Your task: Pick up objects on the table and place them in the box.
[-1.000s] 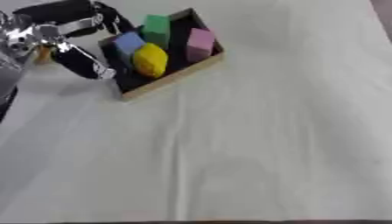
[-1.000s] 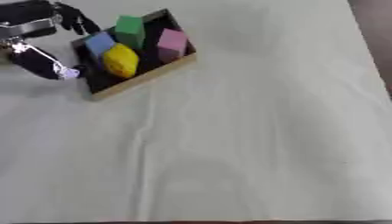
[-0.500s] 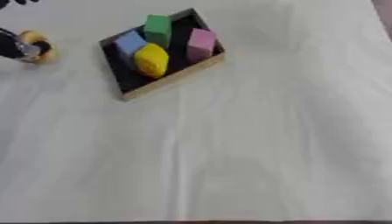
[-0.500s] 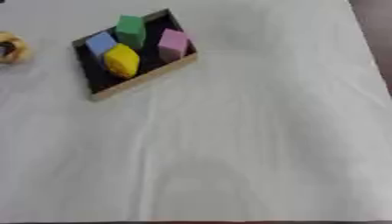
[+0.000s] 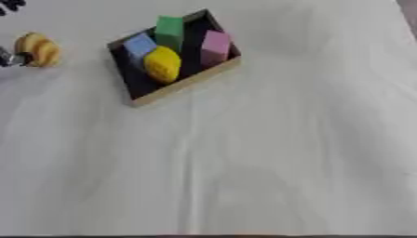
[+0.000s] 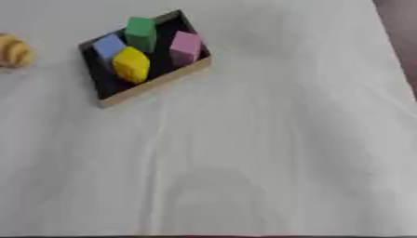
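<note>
The box (image 5: 183, 83), a shallow dark tray with a pale wooden rim, sat askew toward the far left of the white table (image 5: 277, 158). Inside it stood a green block (image 5: 169, 29), a blue block (image 5: 139, 44), a pink block (image 5: 215, 44) and a yellow piece (image 5: 162, 64), the pink block apart from the others. One thing was left outside: a small rounded, tan-and-yellow object (image 5: 37, 49), lying on the cloth just beyond the box's left side, apart from its rim.

Only scraps of the left hand (image 5: 10, 58) showed at the left edge of the left eye view, a dark bit touching or very near the tan object; whether its fingers were apart or closed on the object could not be told. The right hand appeared in neither view.

The tan object looked ridged, perhaps a toy pastry, though the blur left that uncertain. It was probably light and fairly stiff, and its curved surface might roll or slip. A hold across its narrow middle, thumb against fingers, seemed safest. The free room in the box lay at its near, dark end and between the pink block and the others.
</note>
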{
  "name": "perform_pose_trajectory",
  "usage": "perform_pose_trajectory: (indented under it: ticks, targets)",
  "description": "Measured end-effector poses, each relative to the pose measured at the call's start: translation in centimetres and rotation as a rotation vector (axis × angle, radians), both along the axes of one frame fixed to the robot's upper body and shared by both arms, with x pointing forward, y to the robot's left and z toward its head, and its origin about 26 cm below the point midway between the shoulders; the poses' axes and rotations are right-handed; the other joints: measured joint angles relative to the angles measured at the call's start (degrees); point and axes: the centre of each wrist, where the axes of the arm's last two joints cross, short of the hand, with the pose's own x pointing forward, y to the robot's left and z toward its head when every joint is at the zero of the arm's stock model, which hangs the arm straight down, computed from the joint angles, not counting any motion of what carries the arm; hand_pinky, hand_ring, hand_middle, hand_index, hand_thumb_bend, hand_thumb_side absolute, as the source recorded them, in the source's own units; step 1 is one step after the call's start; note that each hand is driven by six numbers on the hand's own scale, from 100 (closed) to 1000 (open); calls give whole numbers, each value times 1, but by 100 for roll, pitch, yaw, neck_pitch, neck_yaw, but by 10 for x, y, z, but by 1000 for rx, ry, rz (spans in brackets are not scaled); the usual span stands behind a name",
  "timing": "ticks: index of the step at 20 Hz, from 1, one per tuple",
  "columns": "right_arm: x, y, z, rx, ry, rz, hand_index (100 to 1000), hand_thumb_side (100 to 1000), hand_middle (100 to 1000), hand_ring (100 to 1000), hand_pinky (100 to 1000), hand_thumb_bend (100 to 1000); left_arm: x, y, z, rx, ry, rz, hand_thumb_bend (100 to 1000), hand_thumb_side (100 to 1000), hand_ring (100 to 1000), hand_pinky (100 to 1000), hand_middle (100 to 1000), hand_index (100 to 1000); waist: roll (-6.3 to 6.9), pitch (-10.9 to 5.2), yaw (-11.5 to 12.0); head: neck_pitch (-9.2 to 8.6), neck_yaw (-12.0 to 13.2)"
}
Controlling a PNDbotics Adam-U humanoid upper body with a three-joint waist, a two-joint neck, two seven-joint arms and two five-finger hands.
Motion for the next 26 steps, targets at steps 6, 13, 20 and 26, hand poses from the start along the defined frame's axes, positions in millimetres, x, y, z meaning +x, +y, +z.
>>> perform_pose_trajectory:
  ticks: [6, 13, 20, 26]
  targets:
    - [0, 1, 1, -1, -2, 2, 846, 639, 872, 885, 945, 100, 10, 11, -4, -28, 24, 45, 446, 184, 818, 826, 796, 922, 0, 0, -53, -47, 84]
    - [0, 1, 1, 0, -2, 2, 846, 643, 872, 885, 945, 100, 23, 15, -13, -41, 24, 89, 401, 138, 837, 832, 835, 930, 0, 8, -115, -112, 200]
    - [-1, 2, 2, -1, -5, 3, 845, 647, 870, 885, 946, 100, 32, 23, -20, -20, 28, 145, 411, 100, 858, 842, 851, 920, 0, 111, -152, -212, 280]
    - [-1, 2, 3, 2, -10, 0, 844, 652, 867, 882, 947, 100, 34, 26, -21, -19, 75, 144, 335, 100, 851, 832, 837, 908, 0, 205, -166, -252, 321]
